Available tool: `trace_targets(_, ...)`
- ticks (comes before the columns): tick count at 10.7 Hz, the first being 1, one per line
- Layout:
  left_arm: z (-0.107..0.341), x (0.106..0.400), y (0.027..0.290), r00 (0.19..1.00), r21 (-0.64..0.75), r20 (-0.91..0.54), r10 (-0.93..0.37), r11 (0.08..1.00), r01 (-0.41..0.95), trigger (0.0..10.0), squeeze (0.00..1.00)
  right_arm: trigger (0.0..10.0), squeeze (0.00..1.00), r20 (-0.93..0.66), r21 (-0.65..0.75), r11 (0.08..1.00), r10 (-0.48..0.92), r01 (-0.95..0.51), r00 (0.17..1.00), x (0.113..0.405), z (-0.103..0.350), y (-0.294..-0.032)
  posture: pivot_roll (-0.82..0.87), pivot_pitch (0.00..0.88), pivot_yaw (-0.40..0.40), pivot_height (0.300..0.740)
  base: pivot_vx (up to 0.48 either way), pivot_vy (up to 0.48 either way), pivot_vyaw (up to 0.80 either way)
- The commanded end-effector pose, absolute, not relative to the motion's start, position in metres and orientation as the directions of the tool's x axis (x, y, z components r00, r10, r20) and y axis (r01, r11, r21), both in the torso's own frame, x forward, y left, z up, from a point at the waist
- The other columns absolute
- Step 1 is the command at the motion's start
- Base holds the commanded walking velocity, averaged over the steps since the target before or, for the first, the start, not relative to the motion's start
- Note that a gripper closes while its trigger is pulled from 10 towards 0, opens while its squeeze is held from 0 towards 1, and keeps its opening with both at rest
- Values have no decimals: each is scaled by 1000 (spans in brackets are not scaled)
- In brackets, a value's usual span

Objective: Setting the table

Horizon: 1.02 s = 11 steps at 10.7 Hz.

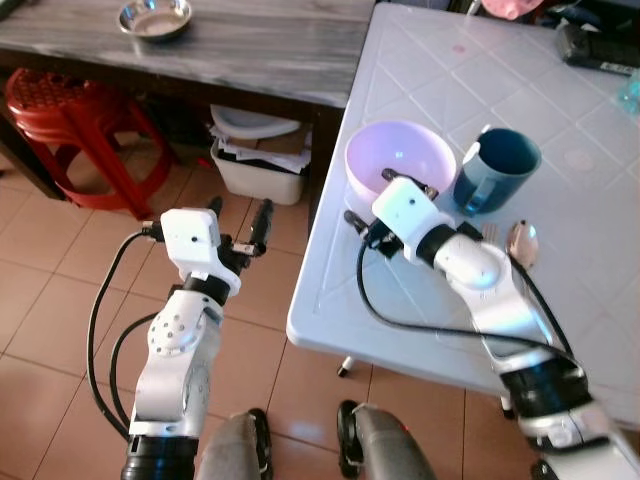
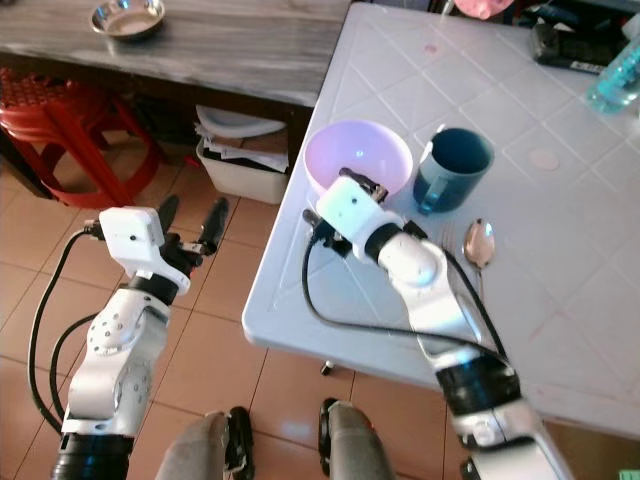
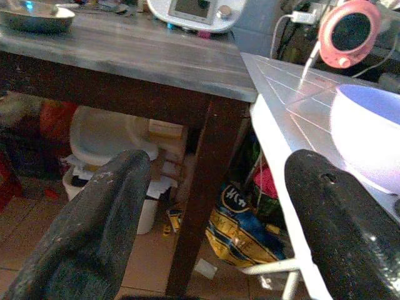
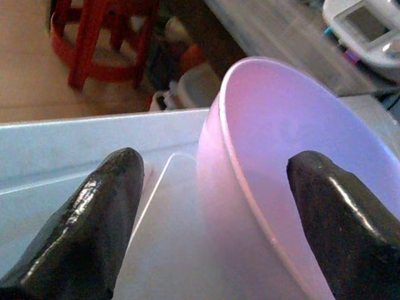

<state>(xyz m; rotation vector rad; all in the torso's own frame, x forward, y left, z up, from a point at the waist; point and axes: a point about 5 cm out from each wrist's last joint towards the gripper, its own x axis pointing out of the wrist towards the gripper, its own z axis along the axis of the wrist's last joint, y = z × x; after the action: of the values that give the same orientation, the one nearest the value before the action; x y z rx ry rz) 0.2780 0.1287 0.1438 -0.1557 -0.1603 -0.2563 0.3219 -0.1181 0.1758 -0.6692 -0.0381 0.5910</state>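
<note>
A pale lilac bowl [image 1: 400, 155] stands near the left edge of the white table [image 1: 330, 290]. Just to its right are a dark blue mug [image 1: 497, 168] and a spoon [image 1: 522, 242] lying flat. My right gripper [image 1: 388, 190] is open at the bowl's near rim. In the right wrist view one of its fingers [image 4: 94, 212] is outside the bowl [image 4: 281, 156] over the table and the other is over the inside. My left gripper [image 1: 240, 215] is open and holds nothing, over the tiled floor left of the table.
A dark wooden table [image 1: 260, 50] with a steel bowl [image 1: 155, 18] stands at the back left. A red stool [image 1: 70, 110] and a white bin [image 1: 260, 165] sit beneath it. A black object [image 1: 600, 45] and a bottle [image 2: 618, 70] occupy the white table's far right.
</note>
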Motion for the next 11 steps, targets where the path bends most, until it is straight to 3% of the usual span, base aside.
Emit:
trace_targets(1, 140, 276, 128, 956, -132, 156, -250, 953, 271, 10000, 0, 0, 0, -225, -596, 586, 534, -549, 815, 322, 171, -118, -90, 212, -10, 740, 0, 0, 0)
trace_targets(2, 140, 275, 129, 955, -130, 154, -252, 953, 272, 10000, 0, 0, 0, -267, -629, 537, 529, -562, 805, 322, 171, -121, -95, 212, -14, 740, 0, 0, 0)
trace_targets(9, 139, 276, 128, 956, -120, 145, -256, 954, 274, 10000, 0, 0, 0, -386, -618, 514, 461, -596, 799, 322, 166, -142, -103, 216, -10, 740, 0, 0, 0)
trace_targets(11, 144, 270, 120, 914, -173, 192, -356, 905, 389, 10000, 0, 0, 0, -393, -627, 504, 454, -594, 800, 322, 164, -145, -100, 212, -11, 740, 0, 0, 0)
